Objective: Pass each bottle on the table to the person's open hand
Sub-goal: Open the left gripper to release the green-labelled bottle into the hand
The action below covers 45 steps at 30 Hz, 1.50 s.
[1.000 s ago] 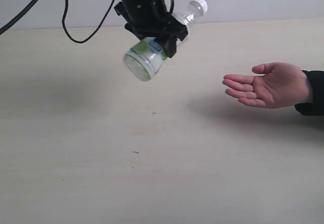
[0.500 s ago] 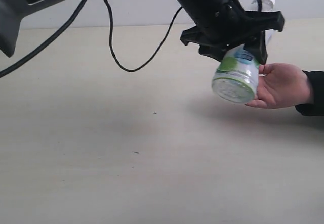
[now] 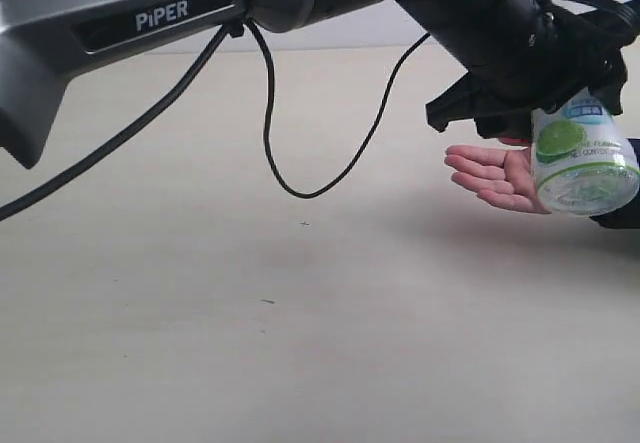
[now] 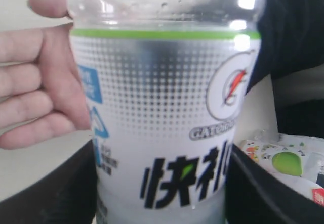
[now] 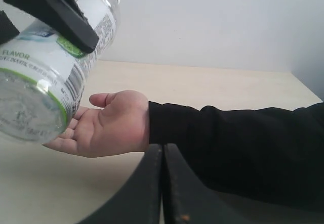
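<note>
You see the bottle [image 4: 162, 123] filling the middle of your left wrist view. Its dotted white label is topped by a green band and carries a lightning-bolt logo and bold black characters. The left gripper [image 4: 162, 198] clamps it, a dark finger on either side. Behind it lies the person's open hand [image 4: 35, 87], fingers slightly apart, and a black sleeve [image 4: 296, 32]. A lime-pictured label [image 4: 283, 163] shows beside one finger.

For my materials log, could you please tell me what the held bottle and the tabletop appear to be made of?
Gatorade bottle: clear glossy plastic, it seems; see-through base, bright highlights, printed film label. Tabletop: pale matte wood-look surface, possibly laminate; faint grain, no sheen.
</note>
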Each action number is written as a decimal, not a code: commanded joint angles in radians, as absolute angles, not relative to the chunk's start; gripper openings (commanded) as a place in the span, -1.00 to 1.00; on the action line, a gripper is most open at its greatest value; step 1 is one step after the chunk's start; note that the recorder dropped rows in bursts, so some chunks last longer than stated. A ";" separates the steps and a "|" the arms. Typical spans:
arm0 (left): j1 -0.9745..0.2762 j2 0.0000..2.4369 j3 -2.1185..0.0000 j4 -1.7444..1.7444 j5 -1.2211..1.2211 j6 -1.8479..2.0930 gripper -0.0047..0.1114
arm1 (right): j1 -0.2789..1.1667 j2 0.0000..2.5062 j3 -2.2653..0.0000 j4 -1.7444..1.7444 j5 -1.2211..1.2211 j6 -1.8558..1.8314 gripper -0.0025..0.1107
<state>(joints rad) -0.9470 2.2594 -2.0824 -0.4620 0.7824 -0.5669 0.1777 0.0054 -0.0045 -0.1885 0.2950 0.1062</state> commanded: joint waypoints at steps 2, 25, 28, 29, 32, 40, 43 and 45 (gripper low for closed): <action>-0.956 2.250 -1.964 -0.456 0.758 -0.622 -0.92 | 0.175 0.000 0.000 -0.190 0.287 0.106 -0.96; -0.956 2.339 -1.952 -0.520 0.595 -0.606 -0.07 | 0.175 0.000 0.000 -0.190 0.287 0.106 -0.96; -0.956 2.340 -1.952 -0.519 0.591 -0.606 -0.07 | 0.175 0.000 0.000 -0.190 0.287 0.106 -0.96; -0.954 2.340 -1.952 -0.519 0.588 -0.606 -0.06 | 0.175 0.000 0.000 -0.190 0.287 0.106 -0.96; -0.954 2.340 -1.954 -0.519 0.588 -0.603 0.15 | 0.175 0.000 0.000 -0.190 0.287 0.106 -0.96; -0.954 2.340 -1.954 -0.519 0.590 -0.542 0.71 | 0.175 0.000 0.000 -0.190 0.287 0.106 -0.96; -0.952 2.337 -1.954 -0.519 0.590 -0.516 0.71 | 0.175 0.000 0.000 -0.190 0.287 0.106 -0.96; -0.950 2.333 -1.954 -0.519 0.593 -0.516 0.71 | 0.175 0.000 0.000 -0.190 0.287 0.106 -0.96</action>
